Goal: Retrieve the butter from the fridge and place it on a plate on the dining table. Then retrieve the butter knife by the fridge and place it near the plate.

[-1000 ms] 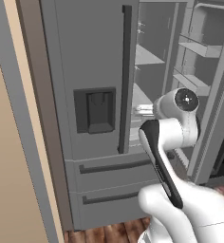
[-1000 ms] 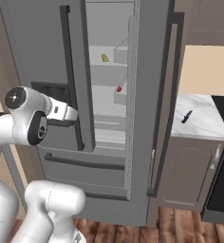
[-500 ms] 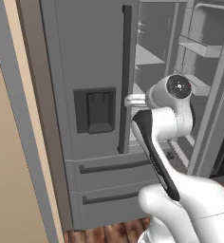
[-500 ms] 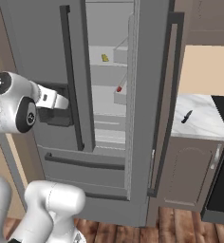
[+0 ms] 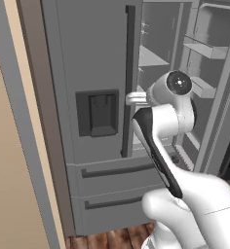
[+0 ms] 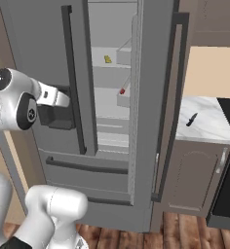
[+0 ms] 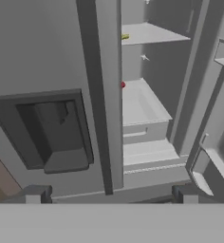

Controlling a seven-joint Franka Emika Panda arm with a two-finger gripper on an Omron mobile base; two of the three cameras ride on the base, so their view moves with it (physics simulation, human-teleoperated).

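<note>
So I'm sitting in front of the fridge (image 6: 112, 146) with its right door swung open, and the tool (image 7: 111, 192) is hanging released, jaws spread wide, holding nothing, facing the left door's handle and the dispenser recess (image 7: 52, 137). The butter (image 6: 107, 59) is lying on an upper shelf near its front edge, with a little red thing (image 6: 122, 91) on the shelf below. I'm guessing it'll be light but soft and greasy, so I'm planning to pinch it gently across the narrow middle. The butter knife (image 6: 192, 119) is waiting on the surface (image 6: 204, 126) beside the fridge.
</note>
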